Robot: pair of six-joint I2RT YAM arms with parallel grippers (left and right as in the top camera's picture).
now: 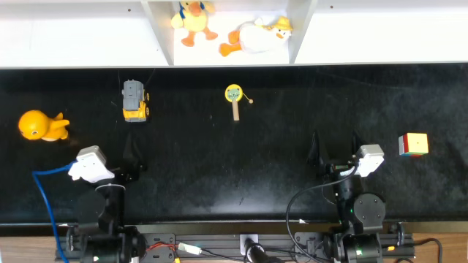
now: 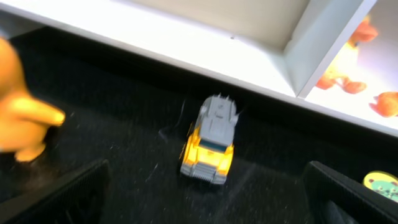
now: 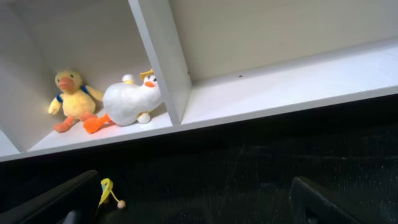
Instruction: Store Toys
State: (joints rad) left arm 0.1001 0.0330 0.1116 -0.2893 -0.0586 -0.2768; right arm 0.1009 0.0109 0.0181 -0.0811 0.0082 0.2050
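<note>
A yellow and grey toy truck (image 1: 134, 101) (image 2: 210, 140) stands on the black table just ahead of my left gripper (image 1: 130, 157) (image 2: 205, 208), which is open and holds nothing. To the truck's left lies an orange duck toy (image 1: 40, 126) (image 2: 18, 112). A small rattle drum (image 1: 235, 98) (image 3: 107, 190) lies mid-table, near the shelf. A coloured cube (image 1: 413, 145) sits at the right. My right gripper (image 1: 335, 153) (image 3: 193, 211) is open and empty, raised over the table to the left of the cube. A yellow plush duck (image 1: 193, 20) (image 3: 69, 99) and a white plush duck (image 1: 257, 36) (image 3: 127, 102) rest in the shelf's middle compartment.
The white shelf (image 1: 88, 44) runs along the table's far edge, with upright dividers (image 3: 163, 62) between its compartments. The left and right compartments (image 3: 292, 81) hold nothing. A blue cable (image 1: 45, 197) trails from the left arm.
</note>
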